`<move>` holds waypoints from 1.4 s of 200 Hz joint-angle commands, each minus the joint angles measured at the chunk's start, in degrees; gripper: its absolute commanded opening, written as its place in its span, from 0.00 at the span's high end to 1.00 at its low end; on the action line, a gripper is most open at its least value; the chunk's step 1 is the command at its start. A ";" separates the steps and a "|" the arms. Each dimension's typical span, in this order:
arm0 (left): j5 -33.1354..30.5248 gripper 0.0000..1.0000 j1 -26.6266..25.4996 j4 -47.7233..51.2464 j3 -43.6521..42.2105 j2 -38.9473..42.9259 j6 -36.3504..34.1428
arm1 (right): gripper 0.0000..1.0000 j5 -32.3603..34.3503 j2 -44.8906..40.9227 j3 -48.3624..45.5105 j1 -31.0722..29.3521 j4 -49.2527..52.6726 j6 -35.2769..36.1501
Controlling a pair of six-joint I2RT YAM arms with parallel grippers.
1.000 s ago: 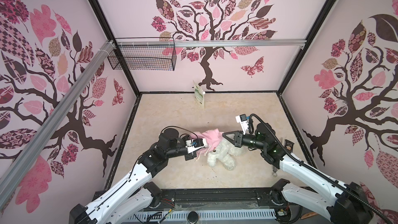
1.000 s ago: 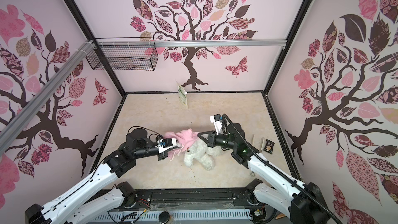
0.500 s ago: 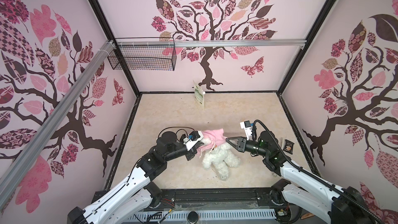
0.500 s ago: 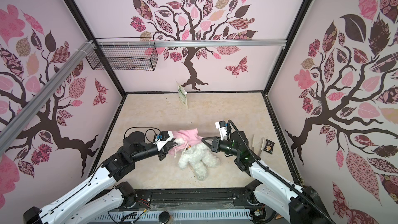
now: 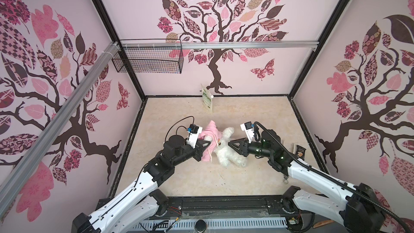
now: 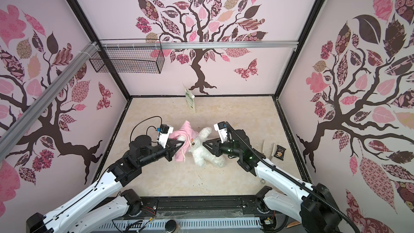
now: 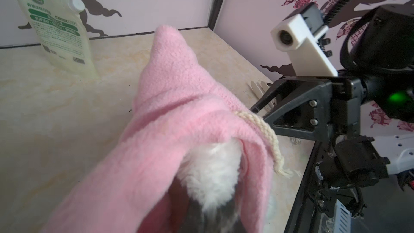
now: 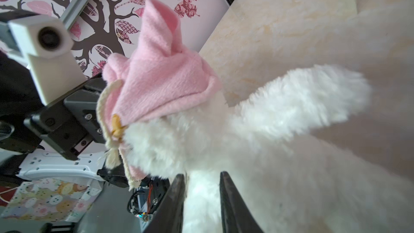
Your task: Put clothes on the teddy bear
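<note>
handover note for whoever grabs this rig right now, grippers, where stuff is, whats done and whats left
Left gripper: shut on the bear's white fur, at the pink hooded top's opening.
Right gripper: jaws parted, white fur between them; a firm grip cannot be confirmed.
Teddy bear: held up over mid-table between the two arms.
Done: hood pulled over the bear's head; one arm is inside the top.
Left: body and other arm still bare; pull the top down.
</note>
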State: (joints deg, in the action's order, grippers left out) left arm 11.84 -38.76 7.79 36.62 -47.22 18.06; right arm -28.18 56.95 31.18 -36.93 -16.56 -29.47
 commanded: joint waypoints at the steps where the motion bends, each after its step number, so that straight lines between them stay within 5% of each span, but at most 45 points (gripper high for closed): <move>1: -0.55 1.00 0.31 -1.51 0.18 -1.08 10.41 | 0.67 5.49 -4.38 -2.47 -4.92 -3.23 4.45; 39: 2.34 1.00 0.27 -0.91 0.58 -1.99 18.46 | 0.70 11.04 -1.61 -3.58 -14.40 -10.44 7.98; 175: 4.50 1.00 0.18 -4.25 -1.63 -0.84 20.57 | 0.76 12.03 13.93 -2.09 -14.66 -28.23 5.57; 194: 4.75 1.00 0.17 -4.87 -2.10 -0.89 20.54 | 0.86 12.28 14.09 -2.09 -14.58 -29.52 5.15; 211: 4.87 1.00 0.18 -5.34 -2.48 -0.77 20.68 | 1.00 15.44 13.33 -2.53 -14.59 -27.43 5.34; 280: 2.43 1.00 0.26 -16.57 -10.01 5.36 25.18 | 1.00 38.54 2.39 -12.83 -12.36 -12.17 2.01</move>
State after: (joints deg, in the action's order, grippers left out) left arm 14.85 -38.70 0.73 29.89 -45.74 40.84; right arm -3.03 64.58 22.13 -51.83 -36.75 -25.32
